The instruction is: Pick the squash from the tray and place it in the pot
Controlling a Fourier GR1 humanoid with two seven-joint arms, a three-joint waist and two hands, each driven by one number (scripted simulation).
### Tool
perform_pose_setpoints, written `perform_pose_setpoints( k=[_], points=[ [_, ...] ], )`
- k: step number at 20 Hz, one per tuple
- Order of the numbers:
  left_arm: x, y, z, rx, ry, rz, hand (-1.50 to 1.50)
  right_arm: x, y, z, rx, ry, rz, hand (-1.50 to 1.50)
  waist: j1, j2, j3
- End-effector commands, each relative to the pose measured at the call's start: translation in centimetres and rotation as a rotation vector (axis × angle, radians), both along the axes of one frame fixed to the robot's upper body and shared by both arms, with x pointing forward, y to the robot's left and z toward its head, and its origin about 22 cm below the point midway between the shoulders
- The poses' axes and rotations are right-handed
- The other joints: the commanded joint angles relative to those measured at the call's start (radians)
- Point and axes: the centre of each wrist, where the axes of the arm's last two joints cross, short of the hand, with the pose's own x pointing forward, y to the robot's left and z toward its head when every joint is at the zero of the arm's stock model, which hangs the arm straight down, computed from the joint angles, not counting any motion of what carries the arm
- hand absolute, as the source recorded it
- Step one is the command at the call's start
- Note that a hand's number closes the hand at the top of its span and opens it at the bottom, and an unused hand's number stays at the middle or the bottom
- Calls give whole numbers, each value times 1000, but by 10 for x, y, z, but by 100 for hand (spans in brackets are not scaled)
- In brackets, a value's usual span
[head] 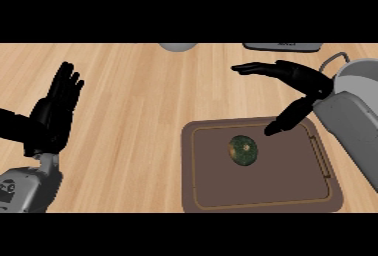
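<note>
Right hand hangs open over the far right corner of the brown rectangular tray, fingers spread and reaching leftward, thumb pointing down toward the tray's surface; it has hold of nothing, and I judge it to be poised ahead of a grasp rather than in one.

Just below and to the left of that thumb tip, nearer the robot, lies the dark green mottled squash; it rests on the tray's floor, apart from the hand, and nothing touches it. Directly to the hand's right, close by the wrist and partly hidden by the grey forearm, stands the grey metal pot with a wire loop handle; whether anything lies inside it cannot be told.

So the task looks to be at its beginning: the squash is not yet gripped, not yet lifted, not yet carried; the descent, the closing of fingers, the short move to the right and the release into the pot are all left.

The squash shows as a slightly stretched oval; its long axis runs away from the robot, roughly in line with the tray's left side; a paler ring marks its upper face; which end carries the stem I cannot tell.

Far to the left of the working hand, the left hand rests open, fingers up.
</note>
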Motion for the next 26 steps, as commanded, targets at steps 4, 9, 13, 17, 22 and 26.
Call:
perform_pose_setpoints(
  k=[4, 9, 13, 17, 22, 26],
  points=[
    [-5, 4, -2, 4, 38, 11, 0, 0, 22, 26, -393, -79, 280, -150, -12, -15, -3],
    [2, 5, -2, -4, 42, 32, 0, -16, 51, 19, -577, -207, 366, -150, -48, -20, -3],
    [-15, 12, 1, -1, 26, 42, 0, -22, 49, 6, -682, -193, 379, -150, -47, -24, -3],
    [3, 19, -11, 21, 22, 59, 0, -29, 55, -13, -662, -177, 393, -150, -62, -20, -3],
    [2, 27, -9, 13, 37, 57, 0, -22, 70, -3, -679, -185, 396, -150, -55, -19, -3],
    [-8, 16, 5, -1, 26, 59, 0, -41, 75, -38, -751, -223, 337, -150, -54, -22, -3]
  ],
)
